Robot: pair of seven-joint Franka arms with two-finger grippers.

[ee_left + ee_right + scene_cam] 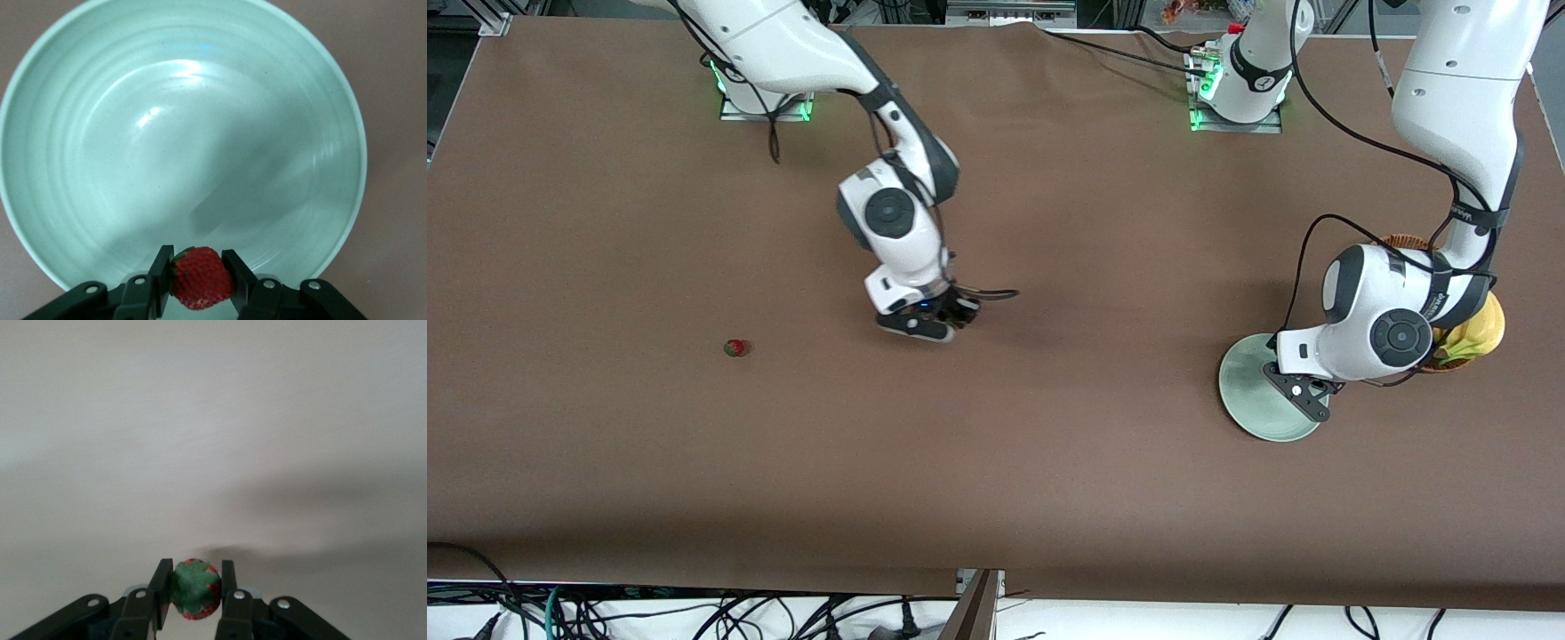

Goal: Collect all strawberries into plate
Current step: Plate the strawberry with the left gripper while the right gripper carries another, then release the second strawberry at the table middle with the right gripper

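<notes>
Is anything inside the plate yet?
No berry lies in the plate; the left wrist view shows its bowl bare. The left hand holds a strawberry over it. In the front view that arm covers part of the plate.

This is a robotics lab. Two white arms are bolted by their bases to a desk covered in plain brown sheeting. Green status lights glow at the mounts, and loose black cables tangle along the desk's near edge, over aluminium framing.
</notes>
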